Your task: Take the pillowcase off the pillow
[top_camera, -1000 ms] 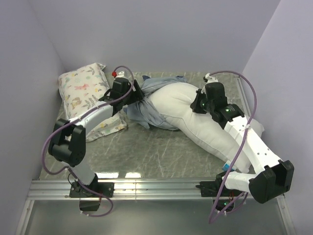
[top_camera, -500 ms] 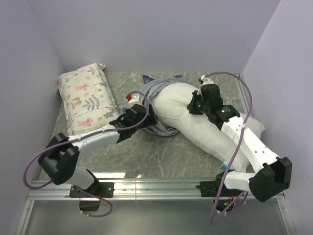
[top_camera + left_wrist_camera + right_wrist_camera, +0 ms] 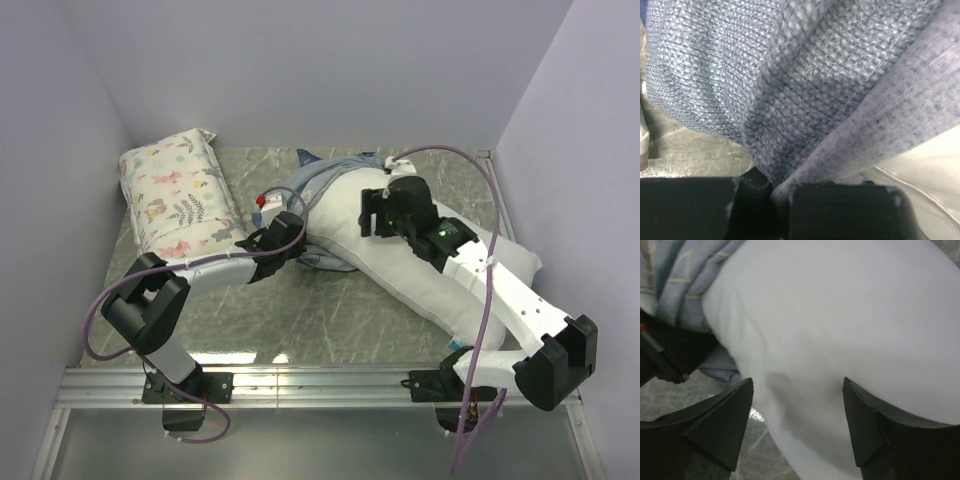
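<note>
The white pillow [image 3: 405, 272] lies slantwise from the table's middle to the right. Its far-left end is still inside the bunched blue-grey pillowcase [image 3: 325, 180]. My left gripper [image 3: 300, 238] is at the near edge of that bunch. In the left wrist view the left gripper [image 3: 781, 194] is shut on a fold of the pillowcase [image 3: 805, 90], with the pillow [image 3: 922, 165] beside it. My right gripper [image 3: 368, 218] hovers over the pillow's middle. In the right wrist view the right gripper [image 3: 797, 390] stands open astride the pillow [image 3: 840, 315], and the pillowcase [image 3: 682, 282] shows at top left.
A smaller floral-print pillow [image 3: 175, 195] lies at the back left against the wall. Lilac walls close in the left, back and right. The table's marbled top [image 3: 300, 310] shows in front of the pillow, with a metal rail [image 3: 320, 380] along the near edge.
My left gripper swung from the back left to the near side of the bunched pillowcase and shut on it. My right gripper opened, let go of the pillow and shifted left.
</note>
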Robot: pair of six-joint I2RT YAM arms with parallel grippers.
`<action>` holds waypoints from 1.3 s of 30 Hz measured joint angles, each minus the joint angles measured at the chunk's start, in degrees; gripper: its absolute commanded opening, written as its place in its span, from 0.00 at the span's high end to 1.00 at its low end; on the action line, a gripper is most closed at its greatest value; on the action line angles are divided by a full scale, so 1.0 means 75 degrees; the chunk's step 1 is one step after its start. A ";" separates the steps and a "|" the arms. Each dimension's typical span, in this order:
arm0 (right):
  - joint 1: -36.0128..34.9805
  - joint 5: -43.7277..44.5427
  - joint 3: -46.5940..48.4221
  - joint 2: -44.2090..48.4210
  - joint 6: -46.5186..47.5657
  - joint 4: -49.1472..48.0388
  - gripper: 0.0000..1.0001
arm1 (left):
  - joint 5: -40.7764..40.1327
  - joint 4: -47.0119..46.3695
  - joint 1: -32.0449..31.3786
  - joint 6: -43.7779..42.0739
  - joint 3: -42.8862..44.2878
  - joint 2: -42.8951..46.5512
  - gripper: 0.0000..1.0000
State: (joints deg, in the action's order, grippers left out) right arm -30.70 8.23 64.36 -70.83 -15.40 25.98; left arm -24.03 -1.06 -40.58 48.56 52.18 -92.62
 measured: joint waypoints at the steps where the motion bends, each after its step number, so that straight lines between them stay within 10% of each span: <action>1: -0.0297 0.0216 0.0064 -0.0035 0.0111 -0.0035 0.15 | 0.0000 -0.0009 0.0000 0.0000 -0.0012 0.0000 0.99; 17: -0.2299 0.3404 0.0318 -0.2786 0.1329 -0.1113 0.08 | 0.0073 0.0015 0.0058 -0.0006 -0.0029 0.0157 1.00; 20: -0.2317 0.3879 0.0321 -0.3107 0.1387 -0.1230 0.34 | 0.0189 0.0023 0.0146 -0.0009 -0.0029 0.0329 0.99; 21: -0.2320 0.4007 0.0350 -0.3185 0.1396 -0.1221 0.70 | 0.0239 0.0032 0.0181 -0.0012 -0.0029 0.0379 1.00; 24: -0.2261 0.4191 0.0592 -0.3343 0.1233 -0.1011 1.00 | 0.0379 0.0047 0.0300 -0.0035 -0.0009 0.0455 1.00; 39: -0.0810 0.2250 0.0711 -0.0816 0.0522 0.0233 1.00 | 0.1029 0.0187 0.2101 0.0032 0.1480 -0.0213 1.00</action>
State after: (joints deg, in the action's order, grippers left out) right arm -36.77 25.10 69.69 -76.95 -11.49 27.73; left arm -16.32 0.34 -24.82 48.80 63.29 -94.21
